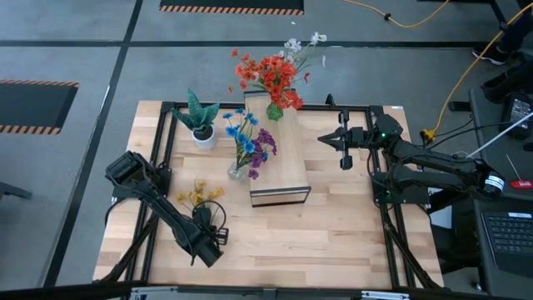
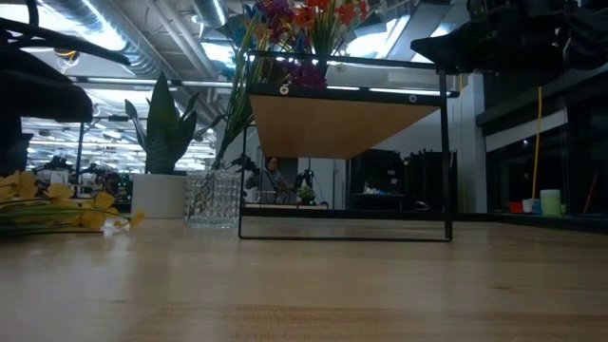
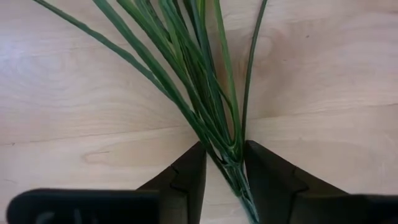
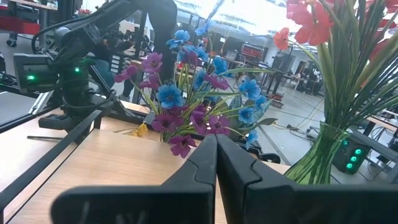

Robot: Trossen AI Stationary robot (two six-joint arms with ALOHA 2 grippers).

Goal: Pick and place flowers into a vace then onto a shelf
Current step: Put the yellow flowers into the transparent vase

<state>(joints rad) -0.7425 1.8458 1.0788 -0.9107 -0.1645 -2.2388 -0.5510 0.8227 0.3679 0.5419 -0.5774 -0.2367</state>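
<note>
Red flowers [image 1: 271, 77] fill shelf [image 1: 279, 158] vase [image 1: 274, 109]; left claw [image 3: 222, 171] closes on yellow stems [image 3: 186, 68].

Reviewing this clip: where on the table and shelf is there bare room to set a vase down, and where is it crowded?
Free: the near half of the shelf, and the tabletop between it and the right gripper, waiting shut. Crowded: the shelf's far end with the red flowers, its left side with the blue and purple flowers, and the left gripper closing on the yellow flowers.
</note>
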